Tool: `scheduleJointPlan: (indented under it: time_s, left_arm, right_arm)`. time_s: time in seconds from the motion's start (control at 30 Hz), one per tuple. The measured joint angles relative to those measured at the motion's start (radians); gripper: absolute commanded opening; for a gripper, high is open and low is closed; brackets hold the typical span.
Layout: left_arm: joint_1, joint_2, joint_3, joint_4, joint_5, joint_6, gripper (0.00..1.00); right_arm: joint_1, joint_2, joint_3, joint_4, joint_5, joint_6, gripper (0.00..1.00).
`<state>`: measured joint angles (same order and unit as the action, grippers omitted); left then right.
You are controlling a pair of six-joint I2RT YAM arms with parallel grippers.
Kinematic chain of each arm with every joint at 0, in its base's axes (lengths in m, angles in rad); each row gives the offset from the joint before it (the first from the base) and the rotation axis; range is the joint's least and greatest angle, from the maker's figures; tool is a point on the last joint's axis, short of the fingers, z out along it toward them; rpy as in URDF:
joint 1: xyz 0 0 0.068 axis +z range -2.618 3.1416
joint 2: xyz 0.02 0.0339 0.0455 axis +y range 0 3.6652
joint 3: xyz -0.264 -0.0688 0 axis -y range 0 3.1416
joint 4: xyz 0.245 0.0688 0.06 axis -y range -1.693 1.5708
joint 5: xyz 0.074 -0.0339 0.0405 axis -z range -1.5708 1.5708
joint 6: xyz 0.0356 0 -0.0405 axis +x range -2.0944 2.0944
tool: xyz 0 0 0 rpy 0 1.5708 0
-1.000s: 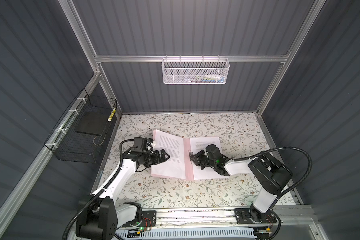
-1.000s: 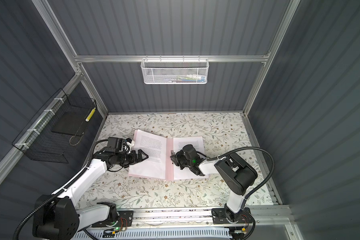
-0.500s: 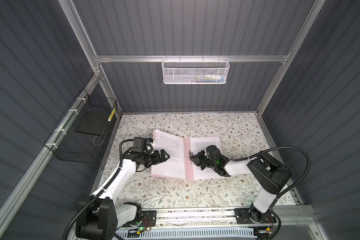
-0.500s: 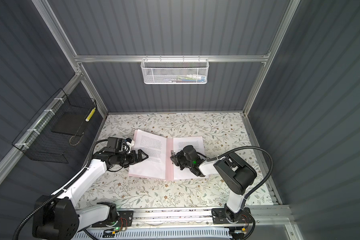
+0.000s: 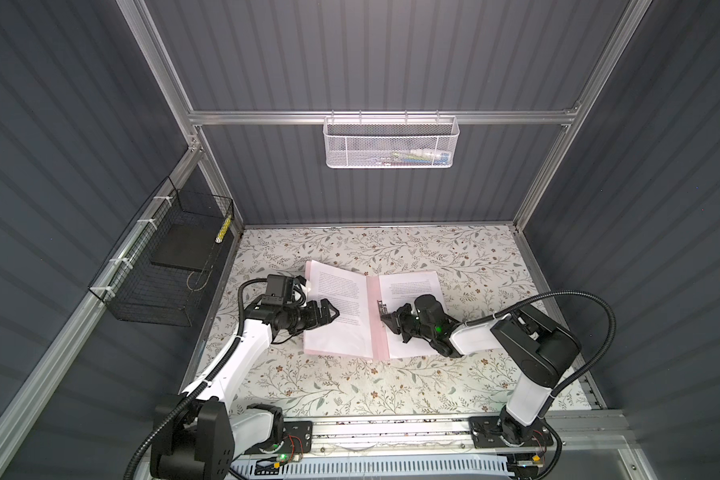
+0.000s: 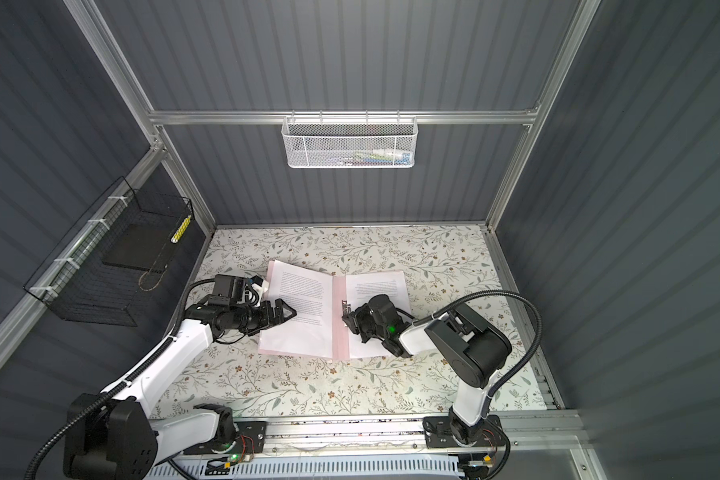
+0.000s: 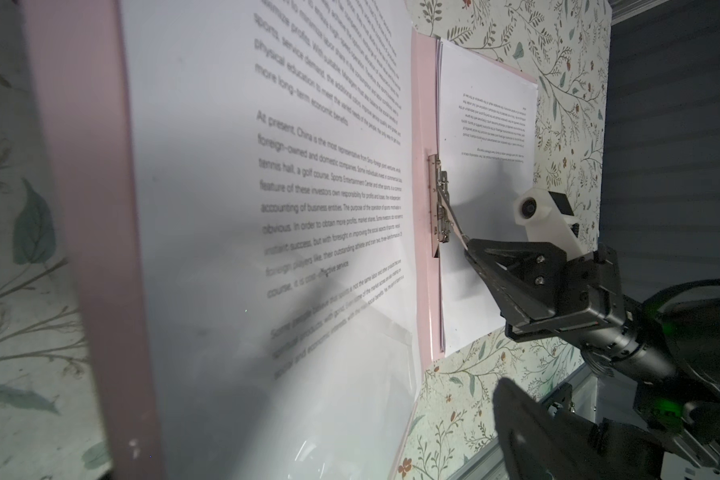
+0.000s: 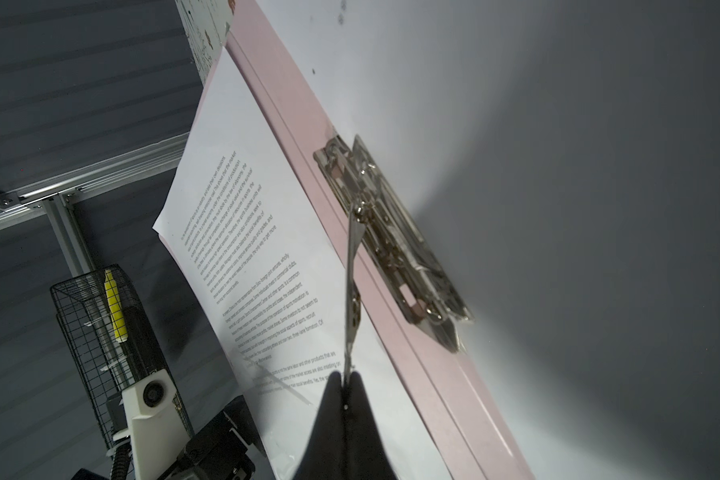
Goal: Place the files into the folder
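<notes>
The right gripper (image 8: 346, 376) has just closed the last little way; its jaws now pinch the thin lever (image 8: 352, 291) of the clip (image 8: 391, 249) on the folder (image 5: 376, 332) spine, and the wrist view suggests a firm hold. The left gripper (image 5: 331, 312) has barely moved; it hangs wide open and empty over the sheet (image 5: 337, 299) lying on the folder's left half. More files (image 5: 408, 286) lie stacked on the right half, one edge by the clip; whether they sit under its clamp plate I cannot tell. With the lever in hand, I judge the step to be working the clip so the files can be fastened; the loose sheet probably has yet to join the stack.

The folder lies open near the middle of the table (image 5: 391, 386), which has a floral-print top; dark ribbed walls (image 5: 391, 62) close it in, with a white basket (image 5: 389, 143) on the back rail and a black wire basket (image 5: 171, 266) on the left side.
</notes>
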<state>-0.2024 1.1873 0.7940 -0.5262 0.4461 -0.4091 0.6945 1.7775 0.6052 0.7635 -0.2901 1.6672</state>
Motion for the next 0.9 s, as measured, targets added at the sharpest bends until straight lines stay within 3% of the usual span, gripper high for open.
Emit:
scheduleJointPlan:
  time_s: [0.13,0.43,0.63,0.9]
  left_arm:
    - [0.0,-0.026,-0.003,-0.008,0.001,-0.016,0.69]
    - [0.0,-0.053,-0.004,-0.026,0.027,-0.083,0.53]
    - [0.0,-0.082,-0.004,-0.046,0.033,-0.115,0.02]
    - [-0.005,-0.068,-0.009,-0.056,0.003,-0.127,0.0]
  right_arm:
    - [-0.007,0.002,-0.032,0.05,-0.011,-0.008,0.0]
    - [-0.029,0.1,-0.06,0.247,-0.052,-0.006,0.0]
    - [-0.046,0.122,-0.087,0.326,-0.074,-0.011,0.0]
    - [-0.069,0.111,-0.119,0.337,-0.104,-0.056,0.0]
